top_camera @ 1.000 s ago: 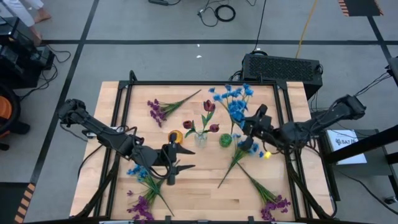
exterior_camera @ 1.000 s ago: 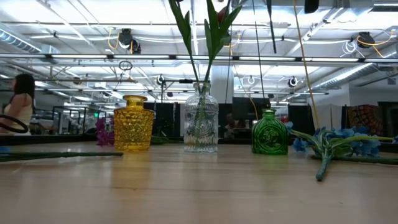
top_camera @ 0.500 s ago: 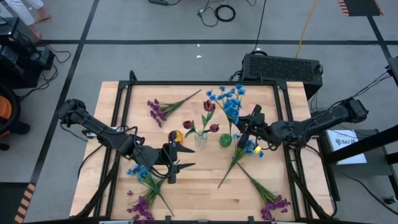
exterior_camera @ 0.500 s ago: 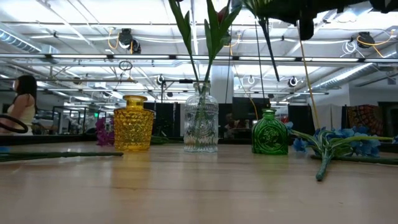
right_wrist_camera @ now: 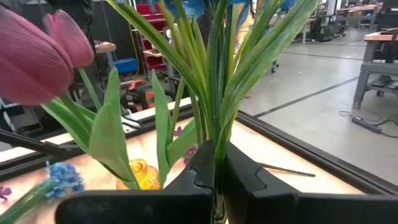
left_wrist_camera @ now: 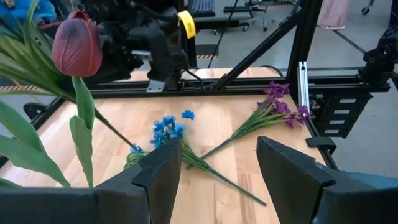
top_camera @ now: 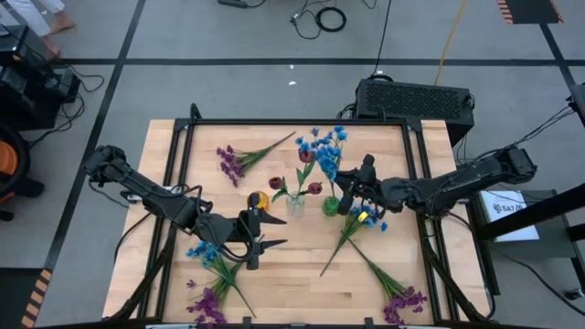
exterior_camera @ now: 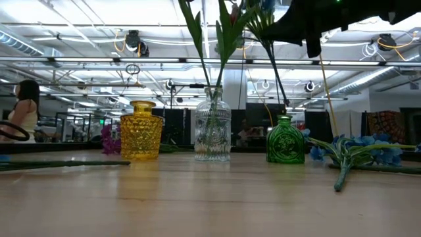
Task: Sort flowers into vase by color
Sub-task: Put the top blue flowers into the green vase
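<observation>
My right gripper [top_camera: 352, 196] is shut on a blue-blossomed sprig [top_camera: 320, 152] and hangs over the green vase [top_camera: 331, 206]. In the low view the sprig's stems [exterior_camera: 273, 69] run down to the mouth of the green vase [exterior_camera: 285, 140]. The clear vase [exterior_camera: 212, 126] holds dark red tulips [top_camera: 307, 157], and the yellow vase [exterior_camera: 141, 130] stands to its left. My left gripper [top_camera: 260, 249] waits open over the near-left part of the table, near another blue sprig [top_camera: 207, 253]. My right gripper pinches the bundle of green stems [right_wrist_camera: 214, 146] between its two fingers [right_wrist_camera: 198, 177], well below the blossoms. The fingers lie across the stems. The sprig stands nearly upright and clear of the table, blossoms up, lower stem ends [exterior_camera: 283, 110] at the green vase's mouth.
Loose sprigs lie on the table: purple at the far left [top_camera: 238, 161], blue right of the green vase [top_camera: 358, 225], purple at the near right corner [top_camera: 400, 300] and near left edge [top_camera: 207, 306]. A black frame [top_camera: 292, 122] rims the table. A person [exterior_camera: 21, 108] is far behind.
My right gripper has moved toward the table's left, carrying the blue sprig from the right of the green vase to above it. In the low view the gripper and stems have come in from above, and the stem ends have sunk to the green vase's mouth.
</observation>
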{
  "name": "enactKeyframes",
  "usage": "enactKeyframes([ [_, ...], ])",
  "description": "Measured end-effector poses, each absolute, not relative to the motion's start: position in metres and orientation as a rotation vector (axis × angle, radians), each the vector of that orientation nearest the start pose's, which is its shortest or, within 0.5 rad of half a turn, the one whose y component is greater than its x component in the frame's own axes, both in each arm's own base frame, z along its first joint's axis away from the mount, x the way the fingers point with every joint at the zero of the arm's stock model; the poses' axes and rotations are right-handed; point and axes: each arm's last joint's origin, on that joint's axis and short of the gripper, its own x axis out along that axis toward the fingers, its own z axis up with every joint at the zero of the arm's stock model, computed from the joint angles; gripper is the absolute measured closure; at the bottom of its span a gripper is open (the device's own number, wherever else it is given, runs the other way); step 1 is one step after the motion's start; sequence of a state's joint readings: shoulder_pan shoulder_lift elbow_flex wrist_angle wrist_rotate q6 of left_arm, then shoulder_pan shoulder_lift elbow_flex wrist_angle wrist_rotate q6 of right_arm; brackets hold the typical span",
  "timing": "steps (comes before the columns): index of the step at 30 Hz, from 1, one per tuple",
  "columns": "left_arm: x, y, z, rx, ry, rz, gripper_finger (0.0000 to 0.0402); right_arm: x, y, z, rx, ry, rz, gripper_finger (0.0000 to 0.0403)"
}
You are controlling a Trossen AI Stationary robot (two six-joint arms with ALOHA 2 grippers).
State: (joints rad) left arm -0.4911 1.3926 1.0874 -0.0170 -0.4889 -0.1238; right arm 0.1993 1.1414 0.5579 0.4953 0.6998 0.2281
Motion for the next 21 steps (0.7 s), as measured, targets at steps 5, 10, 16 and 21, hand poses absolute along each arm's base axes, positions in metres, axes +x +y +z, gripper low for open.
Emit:
enactKeyframes([
  [5,0.283,-0.136,0.317,0.030,0.285,0.015,0.0185,0.242,0.024,0.244,0.185,0.043,-0.514,0.0400],
  [10,0.283,-0.136,0.317,0.032,0.289,0.015,0.0185,0.247,0.021,0.239,0.192,0.054,-0.504,0.0399],
  [16,0.283,-0.136,0.317,0.033,0.291,0.015,0.0185,0.251,0.019,0.233,0.180,0.076,-0.517,0.0399],
  [21,0.282,-0.136,0.316,0.036,0.296,0.016,0.0185,0.251,0.018,0.233,0.160,0.082,-0.517,0.0399],
])
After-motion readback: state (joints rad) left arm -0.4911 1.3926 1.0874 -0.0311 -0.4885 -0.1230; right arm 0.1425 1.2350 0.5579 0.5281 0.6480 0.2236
